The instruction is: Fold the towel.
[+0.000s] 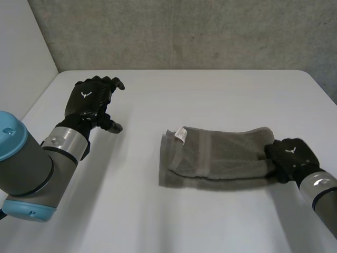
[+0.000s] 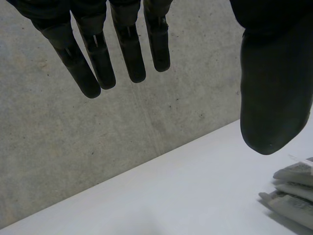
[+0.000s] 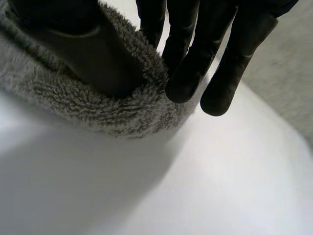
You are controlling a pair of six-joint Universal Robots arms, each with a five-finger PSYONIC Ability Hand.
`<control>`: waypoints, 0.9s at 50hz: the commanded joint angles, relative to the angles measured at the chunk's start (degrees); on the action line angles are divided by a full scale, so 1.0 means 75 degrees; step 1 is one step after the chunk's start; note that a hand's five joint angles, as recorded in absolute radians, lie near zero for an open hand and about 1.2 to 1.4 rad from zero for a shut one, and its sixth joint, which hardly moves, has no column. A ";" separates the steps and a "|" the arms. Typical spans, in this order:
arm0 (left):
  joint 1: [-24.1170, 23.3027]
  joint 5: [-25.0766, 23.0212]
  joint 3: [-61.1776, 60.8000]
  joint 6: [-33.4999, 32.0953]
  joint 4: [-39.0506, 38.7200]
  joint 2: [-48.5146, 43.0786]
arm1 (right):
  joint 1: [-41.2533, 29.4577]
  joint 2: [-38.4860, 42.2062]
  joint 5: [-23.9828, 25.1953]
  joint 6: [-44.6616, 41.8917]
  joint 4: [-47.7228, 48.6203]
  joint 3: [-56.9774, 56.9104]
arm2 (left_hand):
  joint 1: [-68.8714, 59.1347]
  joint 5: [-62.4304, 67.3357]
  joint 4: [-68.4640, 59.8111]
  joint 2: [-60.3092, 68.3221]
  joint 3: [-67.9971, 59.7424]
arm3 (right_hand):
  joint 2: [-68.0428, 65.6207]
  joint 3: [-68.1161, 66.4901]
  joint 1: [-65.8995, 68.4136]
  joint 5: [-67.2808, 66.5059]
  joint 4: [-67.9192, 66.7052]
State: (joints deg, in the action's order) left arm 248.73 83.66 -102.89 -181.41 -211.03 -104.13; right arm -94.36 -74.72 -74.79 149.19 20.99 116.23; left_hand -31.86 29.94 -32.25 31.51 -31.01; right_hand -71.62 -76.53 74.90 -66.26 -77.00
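Already the job looks well along: on the white table (image 1: 210,89) the grey towel (image 1: 221,155) lies as a long, layered strip. I judge that at least one fold is made and the end-to-end fold is now in hand. The right hand (image 1: 290,154) sits at the towel's right end and grips it, the pile caught between its thumb (image 3: 83,54) and its fingers (image 3: 188,78), low at the table surface. The left hand (image 1: 88,101) hangs well apart from the towel's other end, with straight fingers (image 2: 93,68) spread from the thumb and holding nothing. A small white label (image 1: 181,135) stands up at the towel's left end. Next, I judge, the right hand must lift its end and carry it across to the label end, keeping the layers together. The left hand could come in to pin that far end so the strip does not slide.
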 commanded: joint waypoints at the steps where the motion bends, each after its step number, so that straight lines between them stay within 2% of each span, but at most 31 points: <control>1: 0.0012 0.0002 0.0090 0.0000 0.0012 0.0102 | -0.2002 -0.0351 -0.0704 -0.0064 -0.0453 -0.1536 | 0.0800 -0.1877 0.0852 -0.0754 0.0687 | -0.1117 -0.0463 0.0680 -0.0499 -0.0400; 2: 0.0012 0.0002 0.0090 0.0000 0.0012 0.0103 | -0.2008 -0.0350 -0.0704 -0.0064 -0.0455 -0.1540 | 0.0800 -0.1877 0.0852 -0.0754 0.0687 | -0.1117 -0.0463 0.0680 -0.0499 -0.0400; 4: 0.0023 0.0014 0.0137 0.0000 0.0023 0.0149 | -0.3081 0.0092 -0.0727 -0.0367 -0.0758 -0.2321 | 0.0800 -0.1877 0.0852 -0.0754 0.0687 | -0.1117 -0.0463 0.0680 -0.0499 -0.0400; 7: 0.0047 0.0014 0.0149 0.0000 0.0023 0.0220 | -0.3625 0.0493 -0.0727 -0.0662 -0.0923 -0.2735 | 0.0800 -0.1877 0.0852 -0.0754 0.0687 | -0.1117 -0.0463 0.0680 -0.0499 -0.0400; 9: 0.0094 0.0014 0.0160 0.0012 0.0012 0.0383 | -0.4640 0.1217 -0.0820 -0.1419 -0.1238 -0.3505 | 0.0823 -0.1900 0.0874 -0.0776 0.0710 | -0.1117 -0.0463 0.0680 -0.0499 -0.0400; 10: 0.0094 0.0014 0.0160 0.0012 0.0012 0.0384 | -0.4645 0.1220 -0.0821 -0.1423 -0.1240 -0.3509 | 0.0823 -0.1900 0.0875 -0.0776 0.0710 | -0.1117 -0.0463 0.0680 -0.0499 -0.0400; 12: 0.0106 0.0026 0.0160 0.0012 0.0023 0.0431 | -0.5450 0.1931 -0.1054 -0.2146 -0.1520 -0.4092 | 0.0845 -0.1922 0.0897 -0.0799 0.0732 | -0.1117 -0.0463 0.0680 -0.0499 -0.0400; 17: 0.0106 0.0049 0.0160 0.0012 0.0012 0.0466 | -0.6015 0.2952 -0.1499 -0.2735 -0.1697 -0.4562 | 0.0913 -0.1990 0.0964 -0.0866 0.0800 | -0.1117 -0.0463 0.0680 -0.0499 -0.0400; 19: 0.0106 0.0037 0.0172 0.0012 0.0012 0.0478 | -0.6051 0.3130 -0.1723 -0.2736 -0.1638 -0.4645 | 0.0913 -0.1990 0.0964 -0.0866 0.0800 | -0.1117 -0.0463 0.0680 -0.0499 -0.0400; 20: 0.0094 0.0037 0.0172 0.0012 0.0012 0.0478 | -0.6051 0.3153 -0.1967 -0.2689 -0.1557 -0.4657 | 0.0935 -0.2012 0.0987 -0.0888 0.0822 | 0.0252 0.0906 -0.0689 0.0870 0.0969; 21: 0.0094 0.0037 0.0172 0.0012 0.0012 0.0478 | -0.6051 0.3154 -0.1969 -0.2689 -0.1556 -0.4657 | 0.0935 -0.2012 0.0987 -0.0889 0.0822 | 0.0266 0.0919 -0.0703 0.0884 0.0983; 22: 0.0082 0.0037 0.0184 0.0012 0.0012 0.0478 | -0.5993 0.3119 -0.2271 -0.2550 -0.1405 -0.4645 | 0.0935 -0.2012 0.0987 -0.0889 0.0822 | 0.4307 0.4961 -0.4744 0.4925 0.5024; 23: 0.0059 0.0037 0.0230 0.0023 0.0012 0.0478 | -0.5958 0.2968 -0.2611 -0.2281 -0.1091 -0.4518 | 0.0979 -0.2056 0.1031 -0.0933 0.0866 | 0.6967 0.7621 -0.7404 0.7585 0.7685; 24: 0.0059 0.0037 0.0231 0.0023 0.0012 0.0478 | -0.5957 0.2966 -0.2614 -0.2279 -0.1088 -0.4516 | 0.0980 -0.2057 0.1032 -0.0933 0.0867 | 0.6994 0.7648 -0.7431 0.7612 0.7711; 26: 0.0012 0.0061 0.0371 0.0058 0.0012 0.0466 | -0.5771 0.2104 -0.3198 -0.1486 -0.0387 -0.4097 | 0.1024 -0.2101 0.1076 -0.0978 0.0912 | 0.7886 0.8540 -0.8323 0.8504 0.8603; 27: 0.0012 0.0061 0.0371 0.0059 0.0012 0.0466 | -0.5770 0.2099 -0.3200 -0.1482 -0.0384 -0.4095 | 0.1025 -0.2102 0.1077 -0.0978 0.0912 | 0.7891 0.8545 -0.8328 0.8509 0.8608; 28: 0.0000 0.0072 0.0452 0.0151 0.0023 0.0466 | -0.5607 0.1623 -0.3339 -0.1111 -0.0129 -0.3770 | 0.1025 -0.2102 0.1077 -0.0978 0.0912 | 0.8217 0.8870 -0.8654 0.8834 0.8934; 29: 0.0000 0.0073 0.0453 0.0152 0.0023 0.0466 | -0.5606 0.1618 -0.3340 -0.1107 -0.0127 -0.3766 | 0.1025 -0.2102 0.1077 -0.0978 0.0912 | 0.8217 0.8870 -0.8654 0.8834 0.8934; 31: -0.0035 0.0084 0.0663 0.0514 0.0117 0.0454 | -0.5361 0.0744 -0.3317 -0.0454 0.0026 -0.3253 | 0.1002 -0.2079 0.1054 -0.0956 0.0890 | 0.8217 0.8870 -0.8654 0.8834 0.8934; 34: -0.0175 0.0084 0.0839 0.0912 0.0187 0.0443 | -0.5185 0.0156 -0.3282 0.0063 -0.0021 -0.2866 | 0.0980 -0.2057 0.1032 -0.0934 0.0867 | 0.8217 0.8870 -0.8654 0.8834 0.8934; 43: -0.0680 0.0283 0.1238 0.1465 0.0539 -0.0026 | -0.4024 -0.0350 -0.3188 0.0651 -0.0759 -0.2477 | 0.0890 -0.1967 0.0942 -0.0844 0.0777 | 0.8217 0.8870 -0.8654 0.8834 0.8934; 45: -0.1274 0.0505 0.1588 0.1535 0.0726 -0.0551 | -0.3592 -0.0339 -0.2897 0.1164 -0.1133 -0.2524 | 0.0868 -0.1945 0.0920 -0.0822 0.0755 | 0.8217 0.8870 -0.8654 0.8834 0.8934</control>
State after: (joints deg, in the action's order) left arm 245.25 85.04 -94.67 -171.48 -207.93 -102.51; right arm -127.97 -77.04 -99.41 153.10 18.09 97.34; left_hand -30.16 28.25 -30.21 29.63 -29.20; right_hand -14.27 -14.07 13.37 -3.17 -14.87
